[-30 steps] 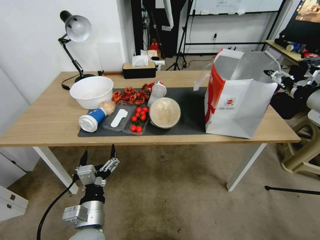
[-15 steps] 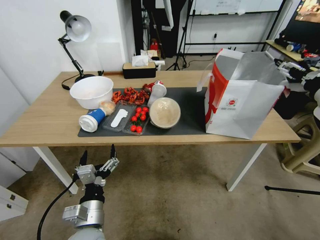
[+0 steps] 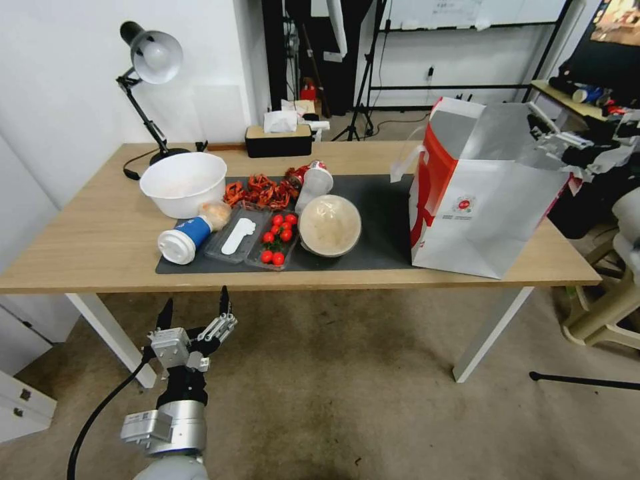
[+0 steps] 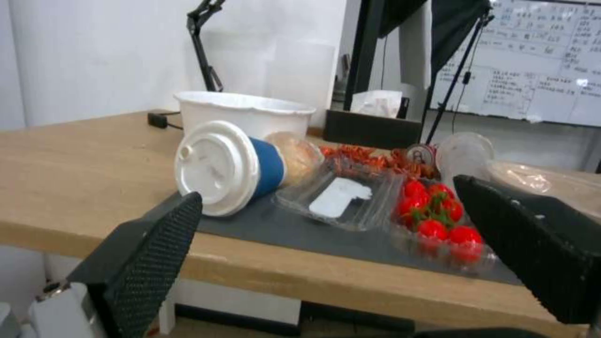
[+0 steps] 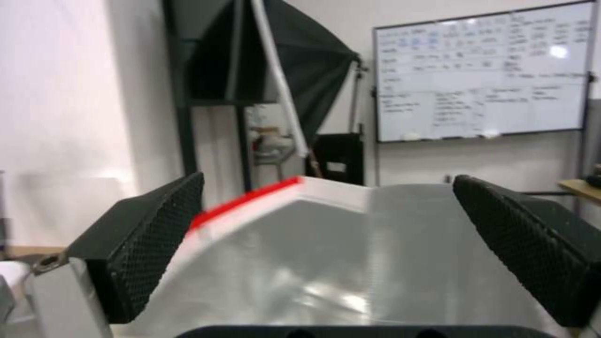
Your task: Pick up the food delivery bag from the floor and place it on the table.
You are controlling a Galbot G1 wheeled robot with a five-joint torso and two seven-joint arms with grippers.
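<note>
The food delivery bag (image 3: 477, 193) stands upright on the right end of the desk (image 3: 87, 247), its left base edge on the dark grey mat (image 3: 383, 227), its mouth open and showing silver foil lining. The right gripper (image 3: 557, 141) sits at the bag's far right top corner; in the right wrist view its two black fingers (image 5: 144, 244) are spread wide, with the foil lining (image 5: 350, 263) showing between them and nothing clamped. To the left on the mat lie a lidded round bowl (image 3: 329, 225), a clear tray of cherry tomatoes (image 3: 277, 239), a tipped blue cup with a white lid (image 3: 183, 239) and a large white bowl (image 3: 183, 183). A desk lamp (image 3: 150, 63) stands at the far left corner. The left gripper (image 3: 193, 320) hangs at about desk height, near the desk's front edge, jaws open and empty.
</note>
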